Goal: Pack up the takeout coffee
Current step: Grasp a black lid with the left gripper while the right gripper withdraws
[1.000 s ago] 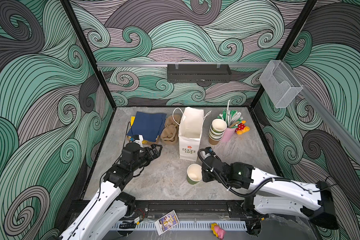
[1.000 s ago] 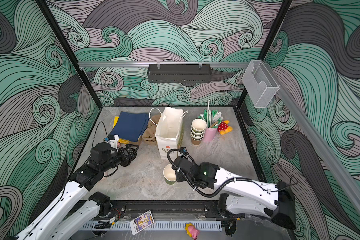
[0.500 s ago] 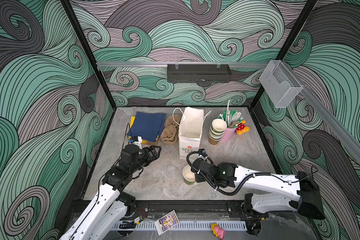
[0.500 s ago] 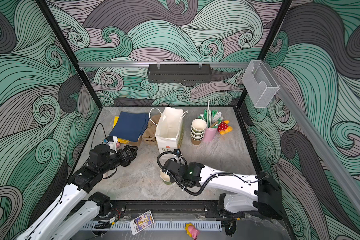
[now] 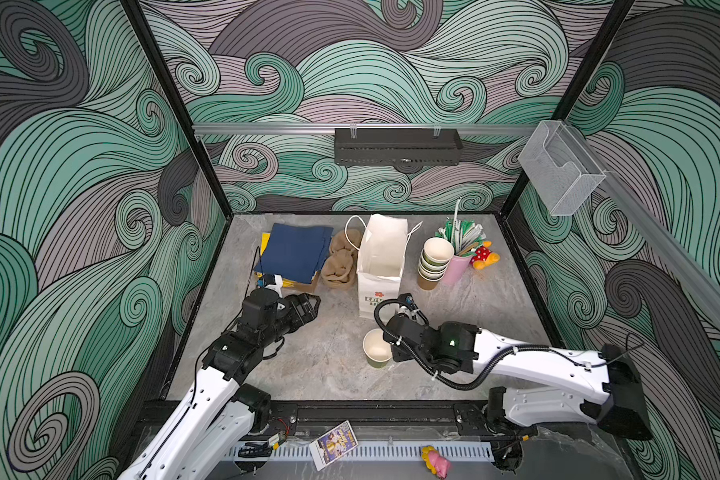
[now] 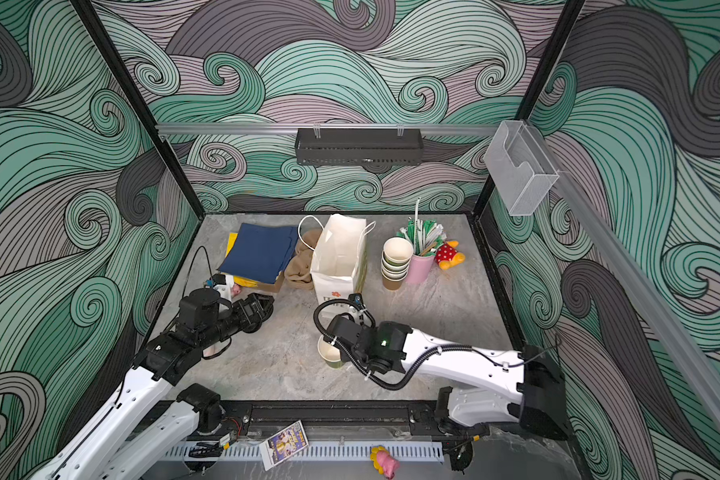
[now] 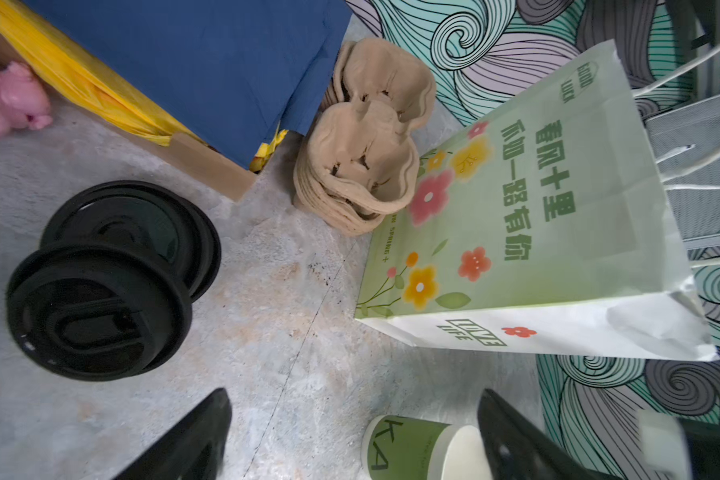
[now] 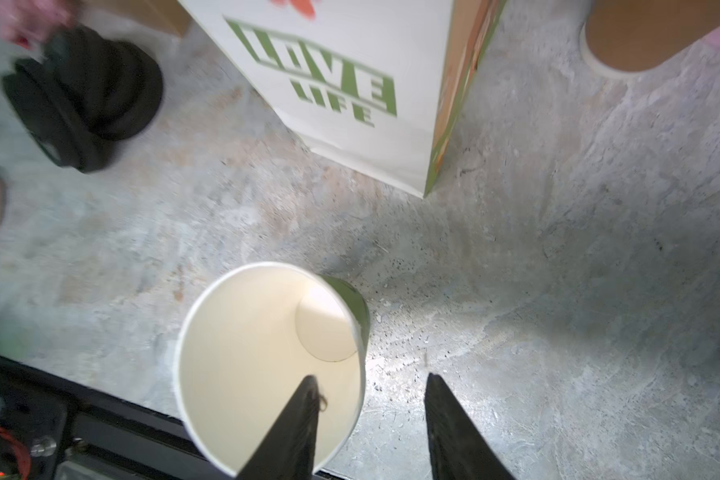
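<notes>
- Release at right gripper [image 8: 371,378]: went from pinched shut to parted, one finger inside the loose cup [image 8: 246,353], one outside, squeezing nothing.
- Left that cup upright and lidless on the grey table [image 5: 329,374], just in front of the white paper bag [image 5: 381,253], slightly further left than a second before.
- Judged the cup placed and a lid the likely next need (nothing seen inside the bag so far); judged the inner finger apt to tip so light a cup on withdrawal.
- Kept left gripper [image 7: 352,399] spread wide and empty over the table, near the black lids [image 7: 96,311] stacked by the blue folded sheet [image 5: 296,253].
- Saw spare cups [image 5: 433,262] nested beside the pink straw cup [image 5: 456,268], pulp carriers [image 5: 341,262] just left of the bag.
- Noted swirl-patterned walls [image 5: 100,166] on three sides, black shelf [image 5: 398,145] on the back one.
</notes>
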